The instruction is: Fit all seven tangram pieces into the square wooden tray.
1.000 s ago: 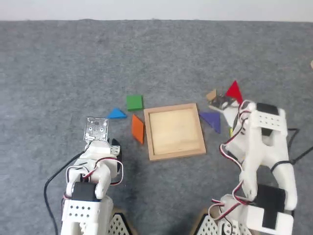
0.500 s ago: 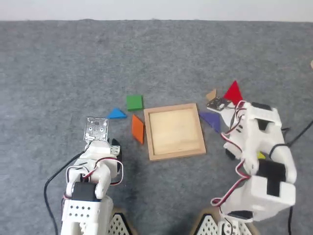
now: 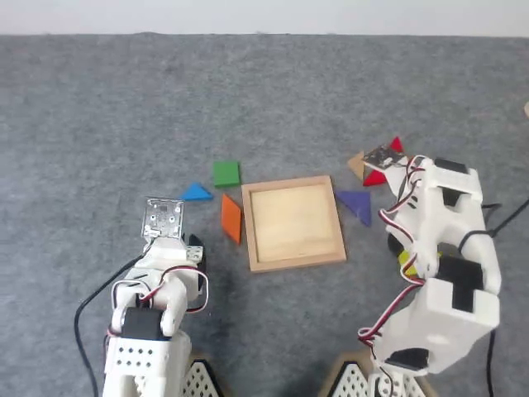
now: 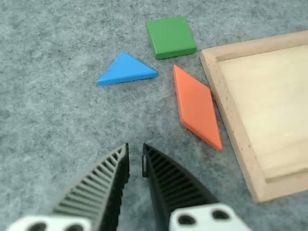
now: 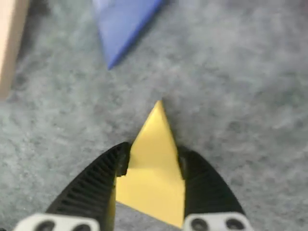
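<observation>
Right end effector pinching yellow triangle, left end effector pressed together

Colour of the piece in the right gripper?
Yellow. The triangle shows best in the right wrist view.

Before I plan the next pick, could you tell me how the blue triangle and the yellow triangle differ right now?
The blue triangle lies free on the carpet; the yellow triangle is gripped between the right gripper's jaws. The blue one lies left of the tray in the high view, the yellow one right of it. Both are triangles outside the tray.
</observation>
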